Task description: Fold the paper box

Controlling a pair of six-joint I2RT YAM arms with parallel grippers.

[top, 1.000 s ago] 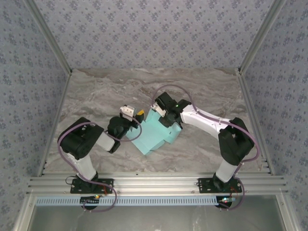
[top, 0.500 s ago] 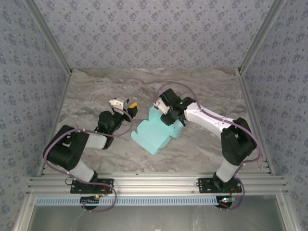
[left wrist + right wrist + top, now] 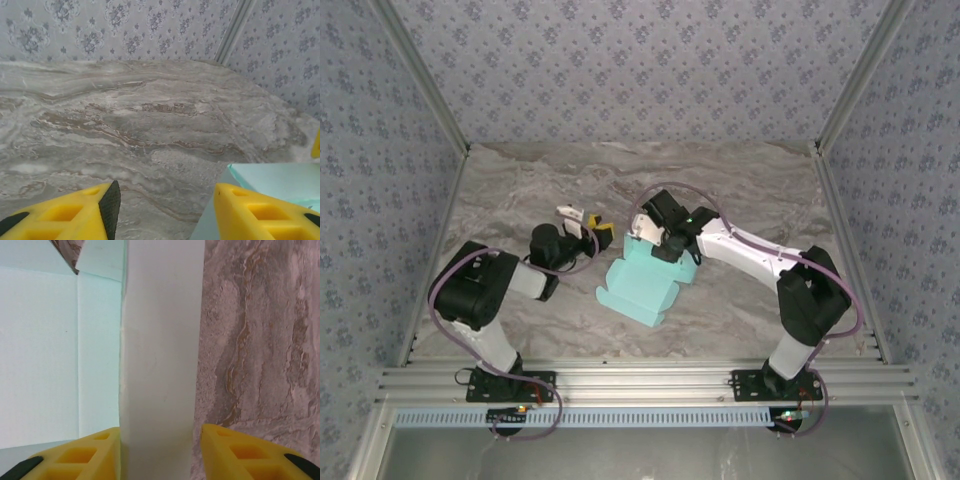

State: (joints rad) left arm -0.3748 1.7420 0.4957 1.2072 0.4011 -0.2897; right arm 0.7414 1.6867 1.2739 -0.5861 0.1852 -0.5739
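the paper box (image 3: 642,285) lay near the middle of the table (image 3: 750,200), a plain, pale mint card piece, partly folded, turned on a diagonal and stepped in outline. its far end sat under my right claw (image 3: 160,440), where a pale strip of card ran between my fingers beside a broad, flat, creased panel.

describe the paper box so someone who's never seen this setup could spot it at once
Start from the grey marbled table enclosed by floral-patterned walls and look at its middle. The paper box lies there, a partly folded card piece with flaps; it alone is pale mint against the stone.
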